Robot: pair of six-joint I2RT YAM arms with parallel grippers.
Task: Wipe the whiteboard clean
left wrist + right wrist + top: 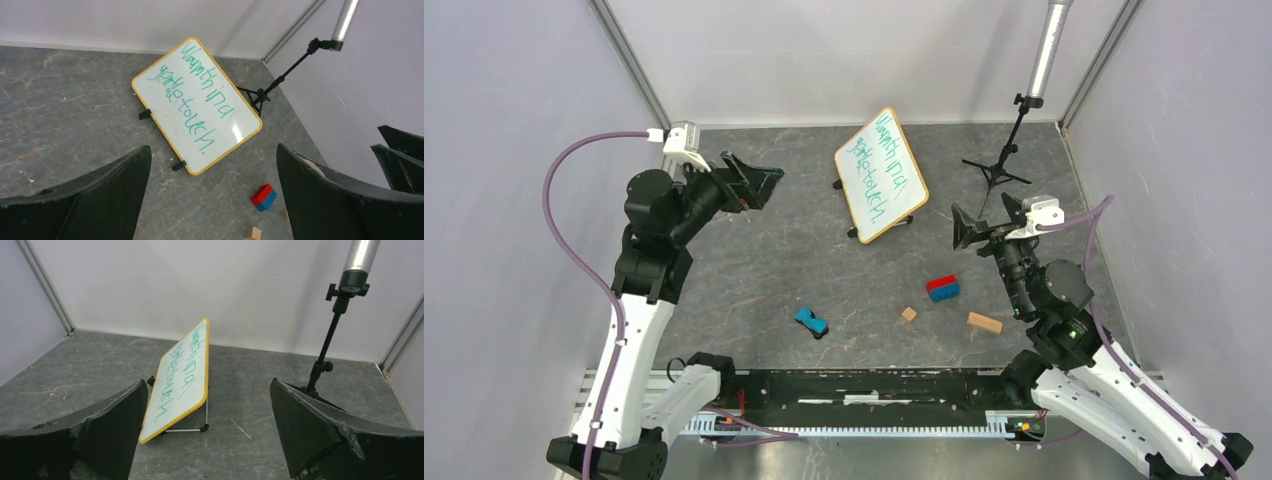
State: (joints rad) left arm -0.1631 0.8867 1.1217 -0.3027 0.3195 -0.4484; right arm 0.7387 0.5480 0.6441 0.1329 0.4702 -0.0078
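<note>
We take the grey tabletop (774,270) first, since it carries everything. At 12 o'clock from its middle the whiteboard (881,172) stands propped on its black feet, tilted back so its face looks up. Green writing covers it in full, so we judge that erasing has not yet begun. The board sits between the 2 arms and touches neither.

The left fingers (749,185), at 9 o'clock of the board, and the right fingers (969,228), at 4 o'clock of it, are spread wide and grasp nothing. Each pair points toward the board, likely to keep it in view.

A stand (1048,45) rises at 2 o'clock. Toward 5 o'clock lie a red-and-blue block (943,288), a wooden block (985,322) and a wooden cube (909,314), and toward 7 o'clock a blue item. We cannot pick out an eraser for certain.
</note>
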